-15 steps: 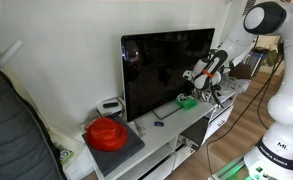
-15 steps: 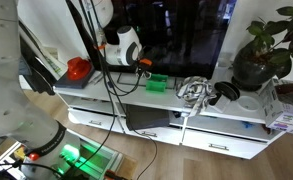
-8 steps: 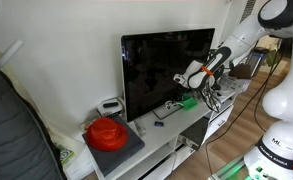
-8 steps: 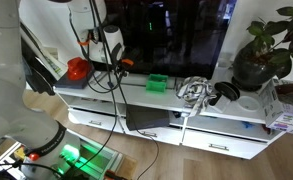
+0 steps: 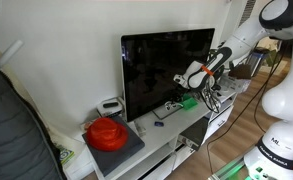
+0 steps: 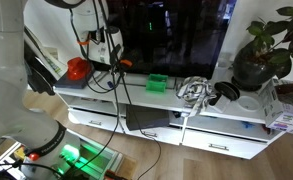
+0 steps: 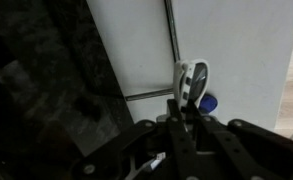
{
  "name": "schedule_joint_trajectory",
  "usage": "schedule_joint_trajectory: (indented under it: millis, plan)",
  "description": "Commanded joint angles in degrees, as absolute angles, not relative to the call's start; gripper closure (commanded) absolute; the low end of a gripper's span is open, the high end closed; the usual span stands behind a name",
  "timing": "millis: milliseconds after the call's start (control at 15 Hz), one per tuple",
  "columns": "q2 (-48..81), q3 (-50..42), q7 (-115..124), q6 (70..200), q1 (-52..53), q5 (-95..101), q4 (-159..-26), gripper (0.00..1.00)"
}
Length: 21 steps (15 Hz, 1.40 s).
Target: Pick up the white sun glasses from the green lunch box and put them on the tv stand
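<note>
Currently the arm point(image 5: 241, 40) enters an exterior view from the upper right. Its forearm slopes down toward the television point(image 5: 166, 70), which places the gripper point(image 5: 180, 79) in front of the lower part of the screen and above the tv stand point(image 5: 182, 119), clear of its top. From this angle the green lunch box point(image 5: 189, 101) lies on the stand almost directly under the wrist, so the sideways offset cannot be read. The opposite exterior view resolves it. There the gripper point(image 6: 114, 60) hangs well to one side of the green lunch box point(image 6: 157, 83), between the box and a red round object point(image 6: 78, 68) at the end of the stand point(image 6: 166, 98). That view also shows a potted plant point(image 6: 264, 45) and a striped cloth point(image 6: 194, 90) on the far side of the box. In the opposite exterior view the white sun glasses are too small to make out. Only the wrist view shows them clearly. The fingers point(image 7: 174, 112) are drawn nearly together, and the white sun glasses point(image 7: 193, 78) are pinched at their tips with one dark lens facing the camera. Below lies the white stand top point(image 7: 236, 40), crossed by the thin metal bars of the television's foot, with a small blue item point(image 7: 207, 102) just beside the fingertips. The wrist view does not show whether the frame touches the surface.
</note>
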<state>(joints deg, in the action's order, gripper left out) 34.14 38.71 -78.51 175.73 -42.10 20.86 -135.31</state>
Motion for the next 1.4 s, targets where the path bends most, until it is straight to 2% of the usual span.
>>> schedule_joint_trajectory:
  millis: [0,267,533,933,1333]
  plan:
    - [34.5,41.06,-81.31,172.25,-42.3,18.34,-135.57,0.97]
    - [35.72,45.49,-85.18,166.38,-42.32,14.97,-135.19,0.97]
    - [37.32,45.68,-89.01,161.38,-37.17,12.42,-131.76,0.97]
    - [40.12,38.42,-90.39,156.7,-22.63,8.85,-124.4,0.97]
    - [40.64,26.73,-82.96,160.0,-8.21,8.91,-121.97,0.97]
